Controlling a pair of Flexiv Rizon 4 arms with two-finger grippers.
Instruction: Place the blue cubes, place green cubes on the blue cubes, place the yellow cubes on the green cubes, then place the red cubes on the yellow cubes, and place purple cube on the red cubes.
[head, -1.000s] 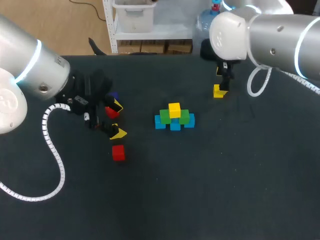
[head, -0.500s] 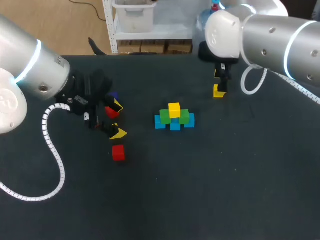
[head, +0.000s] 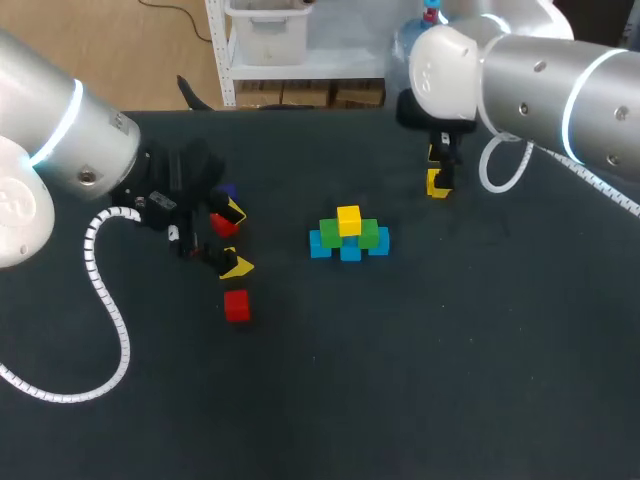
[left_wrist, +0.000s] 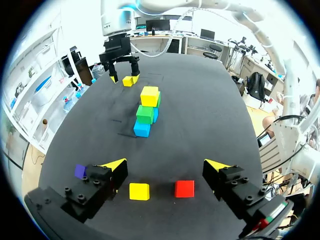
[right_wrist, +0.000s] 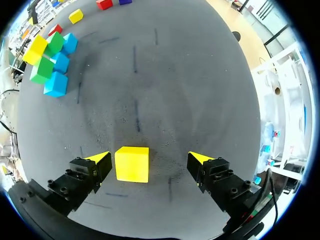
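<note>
One yellow cube (right_wrist: 132, 164) inside the wide-spread right end effector (right_wrist: 149, 159), left end effector (left_wrist: 166, 165) equally wide

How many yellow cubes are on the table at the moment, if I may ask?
3 yellow cubes: one atop the stack, one between the left gripper's open fingers, one between the right gripper's open fingers.

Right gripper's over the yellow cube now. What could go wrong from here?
The far yellow cube sits off-centre in the open right gripper, near one finger; closing may skew it. The stack carries a top yellow cube; a skewed placement could knock it off. The open left gripper hangs over a near yellow cube and a red cube; it might catch both.
</note>
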